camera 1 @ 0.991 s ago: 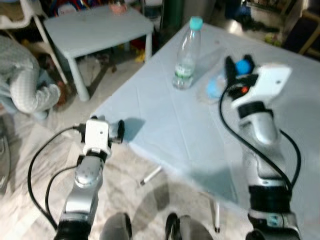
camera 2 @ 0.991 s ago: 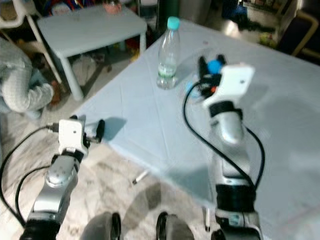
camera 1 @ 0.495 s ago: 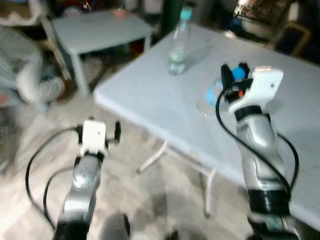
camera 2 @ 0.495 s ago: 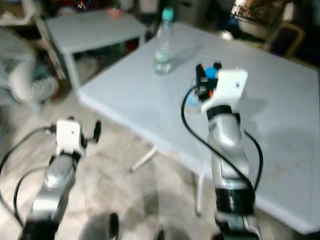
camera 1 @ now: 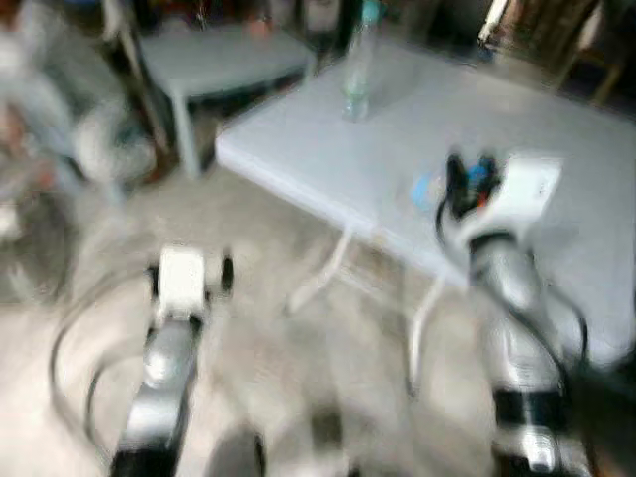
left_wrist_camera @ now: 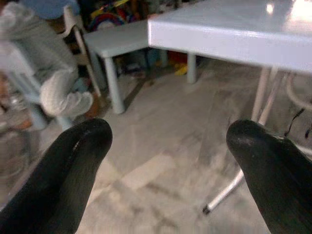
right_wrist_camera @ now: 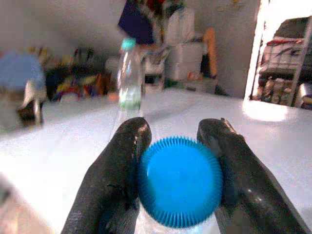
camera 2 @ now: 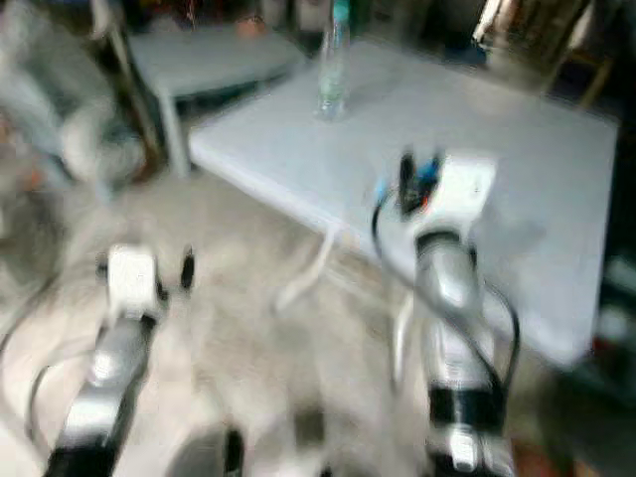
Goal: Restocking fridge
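My right hand (right_wrist_camera: 179, 170) gripped a bottle by its neck, both black fingers (right_wrist_camera: 119, 170) pressed against the ribbed blue cap (right_wrist_camera: 179, 181). Beyond it, toward eleven o'clock, a second clear bottle (right_wrist_camera: 129, 83) with a teal cap stood upright on the pale tabletop (right_wrist_camera: 273, 131). Blurred clutter lay behind.

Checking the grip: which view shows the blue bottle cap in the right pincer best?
The right wrist view: the blue cap sits sharp and close between the right pincer fingers. Both eye views are motion-blurred, showing it as a small blue spot at the pincer.
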`<state>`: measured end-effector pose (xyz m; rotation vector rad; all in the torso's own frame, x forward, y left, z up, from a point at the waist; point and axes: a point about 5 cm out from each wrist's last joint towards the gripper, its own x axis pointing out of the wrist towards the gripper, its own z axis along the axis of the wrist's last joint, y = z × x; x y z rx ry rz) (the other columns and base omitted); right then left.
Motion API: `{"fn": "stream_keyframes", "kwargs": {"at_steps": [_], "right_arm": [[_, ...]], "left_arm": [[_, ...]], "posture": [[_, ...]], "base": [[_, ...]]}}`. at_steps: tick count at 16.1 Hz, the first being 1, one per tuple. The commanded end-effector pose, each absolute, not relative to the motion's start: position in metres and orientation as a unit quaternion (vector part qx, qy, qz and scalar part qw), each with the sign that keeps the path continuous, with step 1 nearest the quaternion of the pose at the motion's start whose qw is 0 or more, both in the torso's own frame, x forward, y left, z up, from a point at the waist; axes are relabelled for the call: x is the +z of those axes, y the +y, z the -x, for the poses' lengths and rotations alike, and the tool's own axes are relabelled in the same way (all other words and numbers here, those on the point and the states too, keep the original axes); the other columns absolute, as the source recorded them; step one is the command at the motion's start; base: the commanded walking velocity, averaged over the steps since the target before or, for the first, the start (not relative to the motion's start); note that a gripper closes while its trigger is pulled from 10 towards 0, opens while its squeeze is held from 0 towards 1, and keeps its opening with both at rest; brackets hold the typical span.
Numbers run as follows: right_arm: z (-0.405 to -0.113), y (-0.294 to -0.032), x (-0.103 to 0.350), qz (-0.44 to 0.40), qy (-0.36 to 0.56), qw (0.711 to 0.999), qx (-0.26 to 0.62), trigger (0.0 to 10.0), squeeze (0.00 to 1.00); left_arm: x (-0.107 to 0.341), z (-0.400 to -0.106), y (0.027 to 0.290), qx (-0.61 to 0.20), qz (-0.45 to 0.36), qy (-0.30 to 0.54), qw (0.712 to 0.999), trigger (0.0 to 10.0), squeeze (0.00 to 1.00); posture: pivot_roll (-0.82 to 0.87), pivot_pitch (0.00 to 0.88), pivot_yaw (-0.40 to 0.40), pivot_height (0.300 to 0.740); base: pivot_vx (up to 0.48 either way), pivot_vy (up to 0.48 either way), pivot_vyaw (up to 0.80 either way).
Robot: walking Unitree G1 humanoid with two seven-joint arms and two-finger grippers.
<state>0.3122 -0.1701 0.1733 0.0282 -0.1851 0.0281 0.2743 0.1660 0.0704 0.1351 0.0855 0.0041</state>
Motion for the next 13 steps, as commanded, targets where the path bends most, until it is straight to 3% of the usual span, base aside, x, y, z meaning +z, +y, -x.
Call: {"fn": "stream_keyframes", "kwargs": {"at_steps": [1, 2, 7, 10, 13], "right_arm": [[-0.31, -0.167, 0.153, 0.007, -0.043, 0.999, 0.016, 10.0, 0.0], [-0.307, -0.163, 0.148, -0.045, -0.033, 0.998, 0.037, 10.0, 0.0], [-0.298, -0.15, 0.14, -0.032, -0.039, 0.995, 0.087, 10.0, 0.0], [-0.285, -0.152, 0.127, -0.009, -0.031, 0.993, 0.118, 10.0, 0.0], [-0.279, -0.154, 0.119, 0.01, -0.026, 0.992, 0.124, 10.0, 0.0]], "left_arm": [[0.077, -0.279, 0.164, 0.002, -0.068, 0.028, 0.997, 10.0, 0.0], [0.077, -0.279, 0.165, 0.002, -0.07, 0.026, 0.997, 10.0, 0.0], [0.077, -0.278, 0.169, 0.022, -0.088, 0.023, 0.996, 10.0, 0.0], [0.058, -0.253, 0.17, 0.021, -0.103, 0.049, 0.993, 10.0, 0.0], [0.058, -0.251, 0.178, 0.039, -0.096, 0.049, 0.993, 10.0, 0.0]], "posture": [[0.07, 0.042, -0.052, 0.74], [0.07, 0.04, -0.051, 0.74], [0.07, 0.034, -0.043, 0.74], [0.07, 0.038, -0.043, 0.74], [0.07, 0.032, -0.043, 0.74]], "base": [[-0.337, 0.0, 0.0], [-0.337, 0.0, 0.0], [0.0, 0.0, 0.74], [0.0, 0.0, 0.79], [0.0, -0.106, 0.79]]}}
